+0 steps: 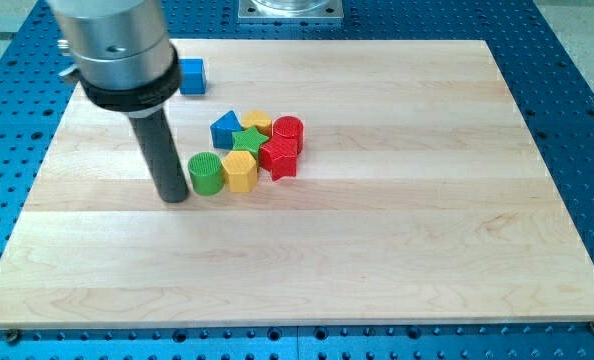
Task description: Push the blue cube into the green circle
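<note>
The blue cube (192, 76) sits near the view's top left of the wooden board (397, 230), partly hidden behind the arm's grey housing. The green circle (205, 173), a green cylinder, stands at the left end of a cluster of blocks. My tip (175, 197) is just left of the green cylinder, nearly touching it, and well below the blue cube. The rod rises up and left from the tip.
The cluster holds a yellow hexagon block (240, 170), a green star (246, 139), a blue triangle block (225, 128), a yellow block (257, 122), a red cylinder (288, 131) and a red star block (279, 157). A blue perforated table (577, 90) surrounds the board.
</note>
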Action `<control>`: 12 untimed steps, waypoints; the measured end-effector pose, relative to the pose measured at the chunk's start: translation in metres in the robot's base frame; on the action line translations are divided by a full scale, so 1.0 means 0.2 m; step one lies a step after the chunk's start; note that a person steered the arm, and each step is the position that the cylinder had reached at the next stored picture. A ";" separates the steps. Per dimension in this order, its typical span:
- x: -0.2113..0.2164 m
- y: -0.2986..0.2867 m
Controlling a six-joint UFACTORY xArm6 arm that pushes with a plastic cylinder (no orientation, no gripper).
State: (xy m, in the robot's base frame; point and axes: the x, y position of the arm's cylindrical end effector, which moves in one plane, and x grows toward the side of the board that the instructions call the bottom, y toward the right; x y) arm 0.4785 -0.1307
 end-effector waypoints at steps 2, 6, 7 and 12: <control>0.01 0.10; -0.89 -0.69; -1.14 -0.52; -1.19 -0.12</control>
State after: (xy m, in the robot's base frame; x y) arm 0.2404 -0.1538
